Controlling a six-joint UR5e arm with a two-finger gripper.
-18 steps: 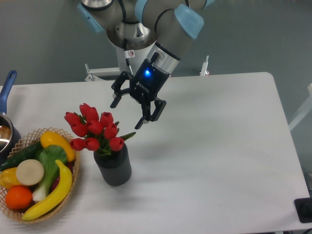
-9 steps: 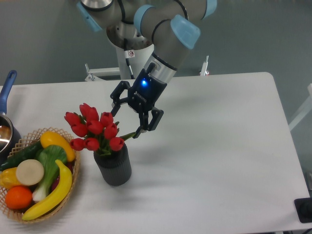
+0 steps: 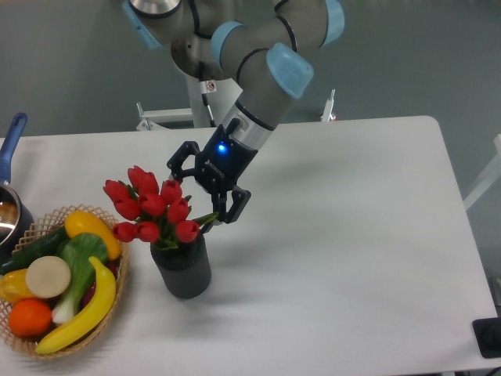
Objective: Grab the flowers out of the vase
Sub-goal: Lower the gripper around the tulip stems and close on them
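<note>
My claw (image 3: 196,196) hangs open just above and to the right of the flowers (image 3: 152,207), its two dark fingers spread apart and holding nothing — one finger sits near the topmost right bud, the other reaches down beside the green leaf that juts out toward the right. I cannot tell whether either fingertip touches a bud or the leaf. A blue light glows on my wrist above the claw. The flowers stand upright in the vase (image 3: 182,268), red closed buds bunched above its rim with green leaves among them. The vase is dark grey and ribbed, and it rests on the white desk (image 3: 344,235) toward the left half, near the front edge. Just left of the vase, close to it, sits a wicker basket (image 3: 117,294) with a banana, an orange, a yellow pepper, a cucumber and other produce piled in it. At the far left edge of the desk a pot with a blue handle (image 3: 11,141) shows only in part.
</note>
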